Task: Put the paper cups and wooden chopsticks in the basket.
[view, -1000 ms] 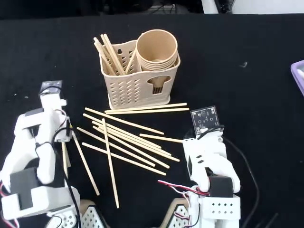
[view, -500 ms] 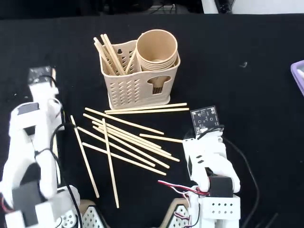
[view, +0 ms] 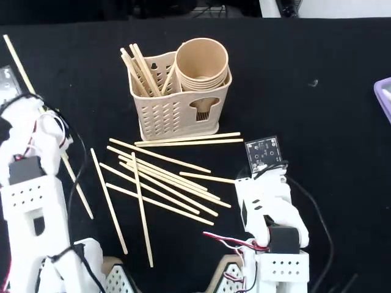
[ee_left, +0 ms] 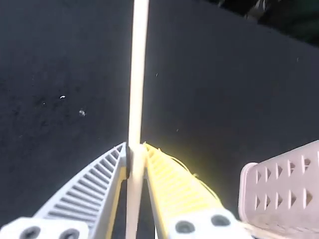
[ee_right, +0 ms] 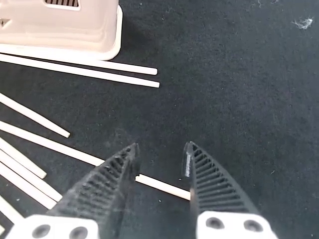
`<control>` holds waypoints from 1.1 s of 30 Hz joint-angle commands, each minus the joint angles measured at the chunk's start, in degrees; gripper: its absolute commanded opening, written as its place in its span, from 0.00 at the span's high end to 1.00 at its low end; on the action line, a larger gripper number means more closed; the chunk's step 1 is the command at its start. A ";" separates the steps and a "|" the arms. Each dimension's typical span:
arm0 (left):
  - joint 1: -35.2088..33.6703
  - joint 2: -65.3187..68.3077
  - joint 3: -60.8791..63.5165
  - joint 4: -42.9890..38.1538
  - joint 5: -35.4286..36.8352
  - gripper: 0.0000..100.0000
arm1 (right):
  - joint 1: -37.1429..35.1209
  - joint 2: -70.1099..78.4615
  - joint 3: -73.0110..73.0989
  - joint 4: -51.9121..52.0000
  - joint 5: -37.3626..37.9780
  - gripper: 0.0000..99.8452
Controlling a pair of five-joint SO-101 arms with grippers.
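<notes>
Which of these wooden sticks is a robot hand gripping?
The far-left chopstick, pinched in the left hand; the others lie on the table or stand in the basket.

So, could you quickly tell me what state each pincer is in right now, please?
Left pincer: shut on a wooden chopstick.
Right pincer: open, holding nothing.

A black cloth (view: 317,49) covered the table, flecked here and there with pale lint (view: 313,82). Beyond its far edge lay a dark strip with cables (view: 208,8) and a white panel (view: 342,7). A lilac object (view: 383,97) showed at one side. Light fell evenly, with soft shadows.
</notes>
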 commanded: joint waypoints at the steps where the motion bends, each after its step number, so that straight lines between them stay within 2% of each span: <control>1: 0.66 -3.78 4.26 -4.04 1.05 0.97 | 0.62 -0.92 -0.22 -0.88 -0.44 0.85; 7: 0.75 -3.78 12.18 -4.66 -6.51 0.97 | 0.62 -0.92 -0.22 -0.88 -0.44 0.85; 12: 3.74 -3.87 18.51 -3.69 -14.68 0.97 | 0.62 -0.92 -0.22 -0.88 -0.44 0.85; 16: 4.00 -4.22 23.16 -4.22 -17.67 0.97 | 0.62 -0.92 -0.22 -0.88 -0.44 0.85; 21: 4.44 -3.78 25.19 -3.08 -17.93 0.97 | 0.62 -0.92 -0.22 -0.88 -0.44 0.85; 27: 4.09 -3.69 23.52 4.48 -28.22 0.97 | 0.62 -0.92 -0.22 -0.88 -0.44 0.85; 29: 4.18 -3.69 22.81 7.30 -29.54 0.97 | 0.62 -0.92 -0.22 -0.88 -0.44 0.85; 33: 4.09 -3.69 23.08 7.47 -29.63 0.97 | 0.62 -0.92 -0.22 -0.88 -0.44 0.85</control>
